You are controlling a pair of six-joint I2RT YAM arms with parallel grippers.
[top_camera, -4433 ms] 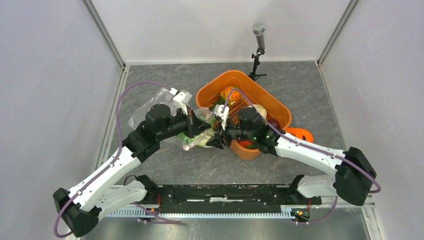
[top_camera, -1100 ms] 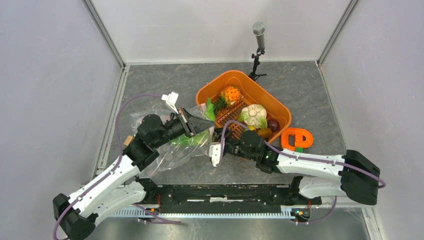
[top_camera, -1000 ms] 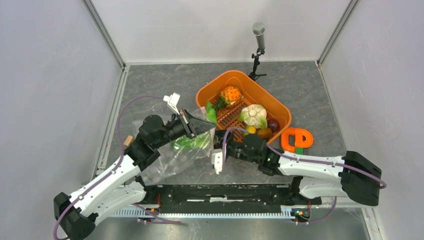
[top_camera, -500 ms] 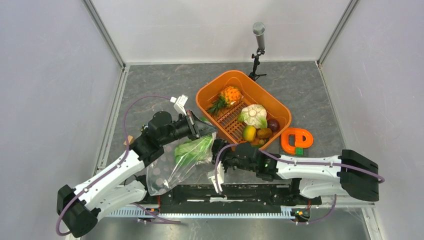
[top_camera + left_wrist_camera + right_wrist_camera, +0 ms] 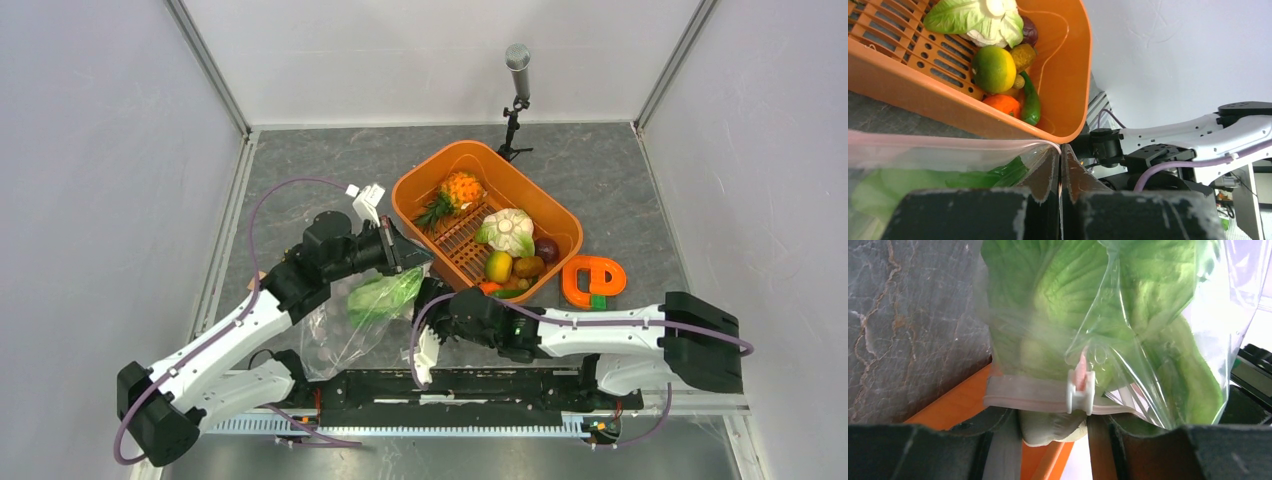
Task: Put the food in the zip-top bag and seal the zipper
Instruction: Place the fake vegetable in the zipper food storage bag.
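Left pincer (image 5: 1060, 160) clamps the mouth corner of the zip-top bag (image 5: 340, 335), hanging it beside the basket (image 5: 463, 146) with the cabbage (image 5: 383, 296) inside. Right pincer (image 5: 1053, 432) straddles the zipper (image 5: 1028, 396), seemingly for sealing; its grip cannot be told.

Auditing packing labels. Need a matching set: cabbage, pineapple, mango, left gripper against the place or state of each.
1 cabbage
2 pineapple
3 mango
4 left gripper

A far corner of the orange basket
B shut on the zip-top bag mouth edge
C inside the bag
D in the basket beside the cauliflower

Pairs: 1-C, 2-A, 3-D, 4-B
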